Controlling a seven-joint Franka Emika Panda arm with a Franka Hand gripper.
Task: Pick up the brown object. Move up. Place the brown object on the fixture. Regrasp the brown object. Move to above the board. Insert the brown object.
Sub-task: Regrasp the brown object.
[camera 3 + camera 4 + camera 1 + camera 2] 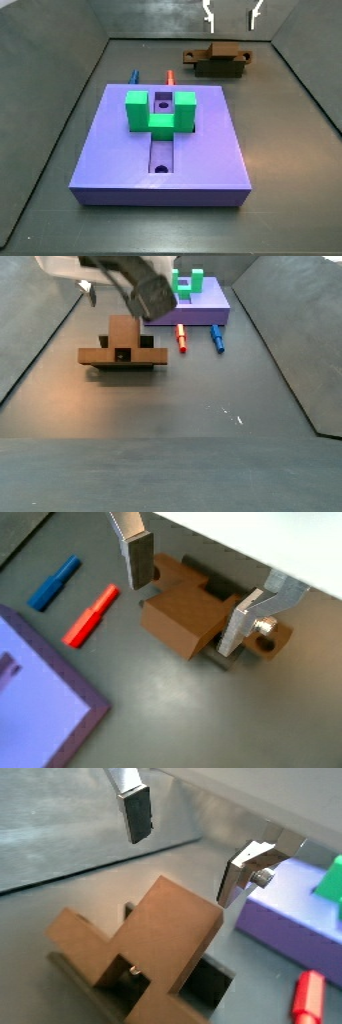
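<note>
The brown object (217,56) rests on the dark fixture (214,70) at the back of the floor, beyond the board (201,150). In both wrist views it is a chunky brown piece (185,616) (150,940) seated in the fixture (221,660) (210,982). My gripper (230,14) hangs open well above it, holding nothing. Its silver fingers (138,557) stand on either side of the piece without touching it. The lavender board carries a green U-shaped block (160,110) over its central slot.
An orange peg (91,615) and a blue peg (55,582) lie on the floor between the board and the fixture. Grey walls enclose the floor (201,446) on all sides; the fixture stands close to the back wall.
</note>
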